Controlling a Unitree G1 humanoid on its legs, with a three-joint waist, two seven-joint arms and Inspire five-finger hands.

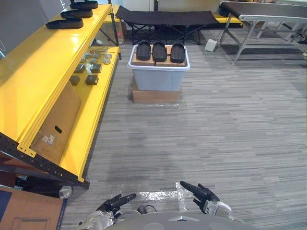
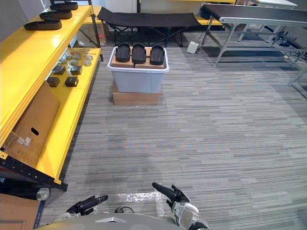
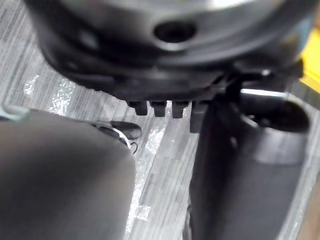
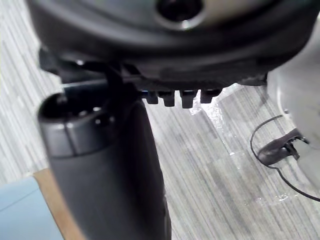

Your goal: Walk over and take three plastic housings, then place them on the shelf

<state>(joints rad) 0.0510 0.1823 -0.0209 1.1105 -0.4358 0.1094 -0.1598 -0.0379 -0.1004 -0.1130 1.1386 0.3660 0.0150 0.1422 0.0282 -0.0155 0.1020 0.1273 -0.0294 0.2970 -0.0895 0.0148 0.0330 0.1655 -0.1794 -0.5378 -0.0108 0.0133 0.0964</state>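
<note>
Left hand [image 1: 111, 204], right hand [image 1: 204, 194], both outstretched

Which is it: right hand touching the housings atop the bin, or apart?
Apart. Left eye view: floor lies between the right hand and the housings.

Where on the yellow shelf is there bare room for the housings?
Top level is bare nearer than the three housings at its far end. Lower level is crowded: small parts far, leaning cardboard near.
</note>
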